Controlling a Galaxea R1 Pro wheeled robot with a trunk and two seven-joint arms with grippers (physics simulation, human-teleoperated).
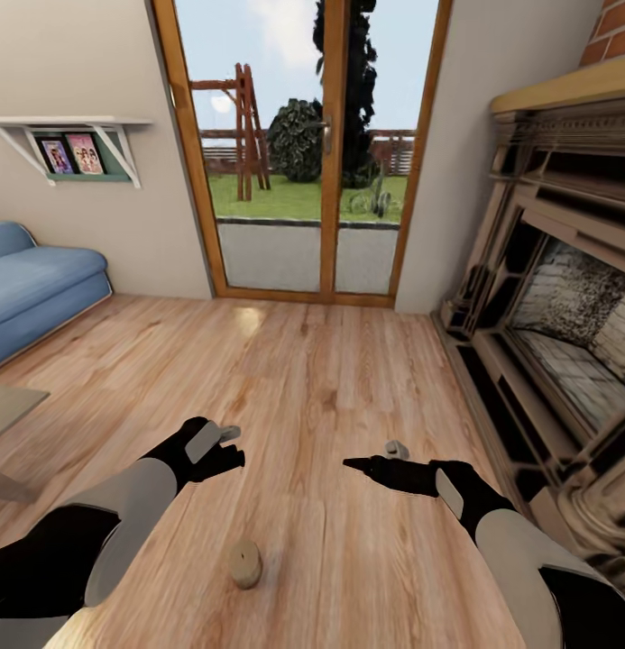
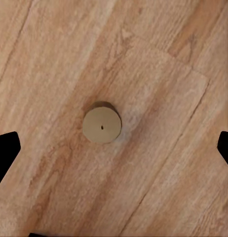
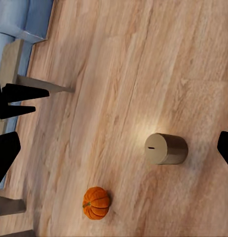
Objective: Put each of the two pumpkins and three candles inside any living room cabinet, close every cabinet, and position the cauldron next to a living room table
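One tan candle (image 1: 245, 563) stands upright on the wood floor, close in front of me between my two arms. The left wrist view looks straight down on its flat top (image 2: 101, 125), with my left gripper (image 2: 114, 148) open above it and empty. My right gripper (image 1: 366, 464) is also open and empty, hovering above the floor to the candle's right. In the right wrist view the candle (image 3: 166, 148) stands between the spread fingertips (image 3: 6, 153), and an orange pumpkin (image 3: 96, 202) sits on the floor beyond it. The left gripper (image 1: 224, 444) hangs above and left of the candle.
A corner of the grey-topped table (image 1: 10, 403) shows at the left, its legs (image 3: 42, 85) also seen from the right wrist. The blue sofa (image 1: 32, 288) stands at the far left, the fireplace (image 1: 565, 315) along the right, and a glass door (image 1: 303, 153) ahead.
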